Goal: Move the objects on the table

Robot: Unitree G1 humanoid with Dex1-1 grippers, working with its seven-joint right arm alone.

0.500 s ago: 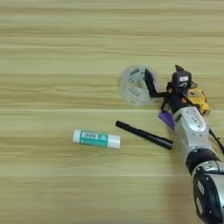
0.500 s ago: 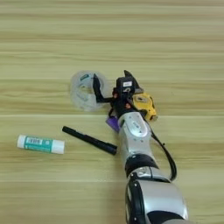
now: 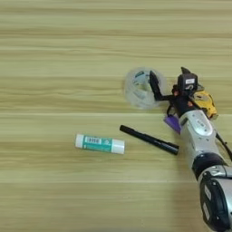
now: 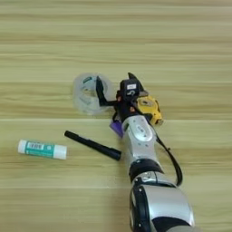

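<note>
**Spread end effector at the tape roll: slip and knock risks**

The end effector point(image 3: 168, 82) sits splayed and holds nothing, one black finger point(image 3: 155, 85) lying over the right rim of the clear tape roll point(image 3: 141, 88), the other rising right of it. If the fingers close off-centre, the roll could skid left across the tabletop point(image 3: 59, 54). Just right of the roll, the tape measure point(image 3: 205, 102) and purple cylinder point(image 3: 172, 122) crowd the wrist, so a swing may shove them. The pen point(image 3: 148, 139) lies below the roll, the glue stick point(image 3: 99, 144) farther lower-left, both clear of the arm
</note>
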